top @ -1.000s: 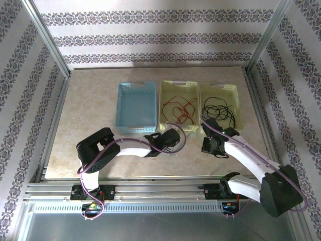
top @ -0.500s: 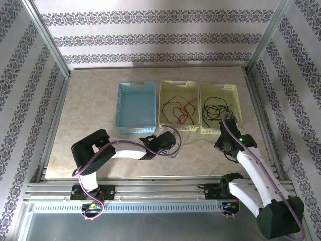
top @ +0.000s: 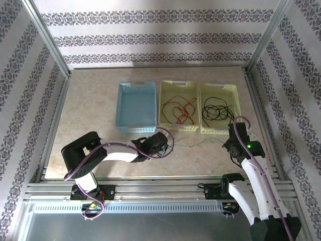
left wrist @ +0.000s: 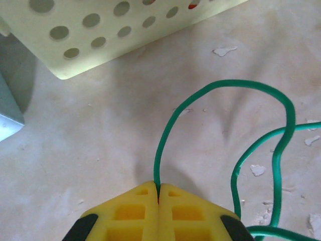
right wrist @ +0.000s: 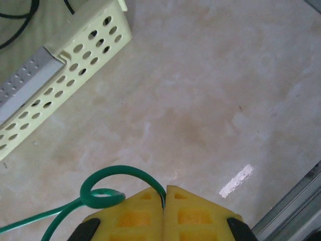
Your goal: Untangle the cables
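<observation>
Arms moved apart, stretching the green cable (top: 200, 143) near the table's (top: 90, 110) front edge.
From above, red cables (top: 176, 108) and black cables (top: 216, 109) sit sorted in baskets (top: 178, 129); green is left. Left wrist: left gripper (left wrist: 158, 193) pinches it tight. Right wrist: right gripper (right wrist: 165, 193) too.

**Top external:** mounted above and behind the arm bases, aimed down and forward. It gives wide, distant coverage of the whole table (top: 90, 110) up to the back wall (top: 160, 37).

**Left wrist:** aimed past the left gripper (left wrist: 158, 198), very close to the tabletop, facing a corner of the middle basket (left wrist: 100, 30).

**Right wrist:** aimed past the right gripper (right wrist: 165, 193), from higher up, facing the wall of the right basket (right wrist: 75, 60).

**Shared coverage:** the green cable (top: 200, 144) appears in all three views. Each of these two baskets appears in the top view and one wrist view.
</observation>
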Robot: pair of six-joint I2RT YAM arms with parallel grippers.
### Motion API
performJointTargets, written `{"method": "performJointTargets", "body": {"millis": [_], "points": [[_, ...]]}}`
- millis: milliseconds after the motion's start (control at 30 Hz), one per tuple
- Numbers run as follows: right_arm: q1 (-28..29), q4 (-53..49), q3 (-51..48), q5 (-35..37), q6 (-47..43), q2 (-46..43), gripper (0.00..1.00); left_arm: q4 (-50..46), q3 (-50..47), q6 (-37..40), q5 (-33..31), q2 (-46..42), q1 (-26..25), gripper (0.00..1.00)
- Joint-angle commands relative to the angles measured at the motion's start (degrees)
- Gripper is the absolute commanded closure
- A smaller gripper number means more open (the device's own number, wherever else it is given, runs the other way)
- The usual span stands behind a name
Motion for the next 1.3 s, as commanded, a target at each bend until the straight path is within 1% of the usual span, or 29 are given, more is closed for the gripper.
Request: {"method": "performJointTargets", "body": {"millis": [0,133,233,333,433,467,500,567,667,733,767,833,867,933,1000,1067,1100,1200,1233,1267], "points": [[-0.41,-2.31,3.34,4.83,0.60,-1.11,1.00,-1.87,-1.56,1.80,1.10,-0.31,0.86,1.00],[-0.94,-5.62,6.88,12.68,0.19,-2.34,1.00,-4.70,-2.08,0.11,-2.49,-0.13,1.46,1.00],[-3.09,-5.90,8.47,14.50,-0.67,-2.85,1.00,-5.77,-3.27,-1.13,-3.93,-0.54,2.21,1.00],[-4.43,-3.31,9.17,11.73,-3.06,-2.78,1.00,-5.86,-4.09,-1.14,-3.20,-0.93,2.44,1.00],[-3.65,3.06,8.67,4.54,-6.56,-4.76,1.00,-4.40,-4.28,-0.62,-0.37,-1.25,2.35,1.00],[-2.62,4.89,8.64,2.43,-7.28,-5.35,1.00,-2.77,-4.67,-0.43,0.53,-1.72,2.27,1.00],[-1.08,6.11,9.00,1.37,-7.75,-5.44,1.00,-0.82,-5.11,-0.20,1.42,-2.24,2.26,0.97],[2.93,7.89,10.13,-0.23,-8.50,-4.15,1.00,2.31,-5.62,0.40,3.01,-3.30,2.30,0.87],[11.98,12.38,11.31,-2.42,-8.34,0.43,1.00,4.90,-5.15,1.00,2.94,-5.18,2.26,0.77],[19.26,16.36,12.17,-1.51,-7.64,4.98,1.00,5.70,-4.55,0.99,1.29,-7.01,2.26,0.70],[23.38,19.16,12.90,-0.60,-7.88,8.34,1.00,5.98,-4.37,0.78,-0.10,-8.28,2.26,0.66],[28.96,23.56,15.63,0.36,-8.63,14.86,1.00,5.92,-4.22,-0.47,-4.73,-11.47,2.28,0.57],[30.75,25.28,17.75,0.10,-9.15,19.23,1.00,5.11,-4.22,-2.00,-8.99,-13.67,2.26,0.53],[33.12,27.58,22.36,-1.29,-10.79,26.74,1.00,1.02,-4.23,-7.10,-19.60,-18.15,2.26,0.46],[34.56,27.71,28.61,-2.71,-12.48,34.79,1.00,-8.24,-3.56,-14.87,-31.44,-23.29,2.35,0.44],[35.47,26.35,34.41,-4.40,-14.12,41.92,1.00,-15.82,-3.13,-19.67,-38.26,-27.67,2.29,0.42],[35.79,25.35,37.98,-5.68,-15.01,45.50,1.00,-21.08,-2.72,-23.48,-41.40,-29.76,2.32,0.42],[36.32,22.06,47.49,-9.74,-17.56,55.60,1.00,-36.23,-1.56,-35.00,-48.11,-34.43,2.35,0.41],[36.36,20.40,51.06,-11.14,-18.38,59.36,1.00,-40.28,-1.32,-37.90,-49.56,-35.58,2.35,0.41],[36.36,18.46,55.22,-12.03,-19.09,62.92,1.00,-42.55,-1.28,-38.62,-50.31,-36.43,2.35,0.41]]}}
